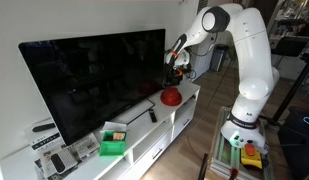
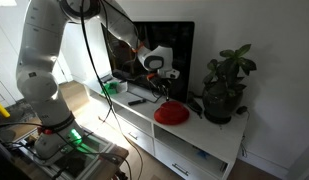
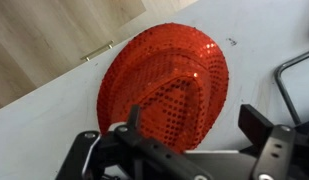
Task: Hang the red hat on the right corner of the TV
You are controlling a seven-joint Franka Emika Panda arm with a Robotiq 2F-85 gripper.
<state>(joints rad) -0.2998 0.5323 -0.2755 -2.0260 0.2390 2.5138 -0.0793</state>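
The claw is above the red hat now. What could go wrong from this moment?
1. The open claw hangs over the shiny red sequinned fabric hat; its soft dome may slip from a shallow pinch.
2. The large black flat-screen TV stands close beside; lifting toward its corner could strike the glossy screen.

The red hat [image 3: 164, 80] is covered in sequins, glittery and bumpy, catching the light. The TV [image 1: 94, 75] screen is glossy black, pretty mirror-like. The cabinet top [image 3: 34, 135] looks smooth matt white, the floor [image 3: 44, 25] pale wood. The gripper [image 3: 194, 125] is matt black, the arm [image 1: 249, 60] shiny white.
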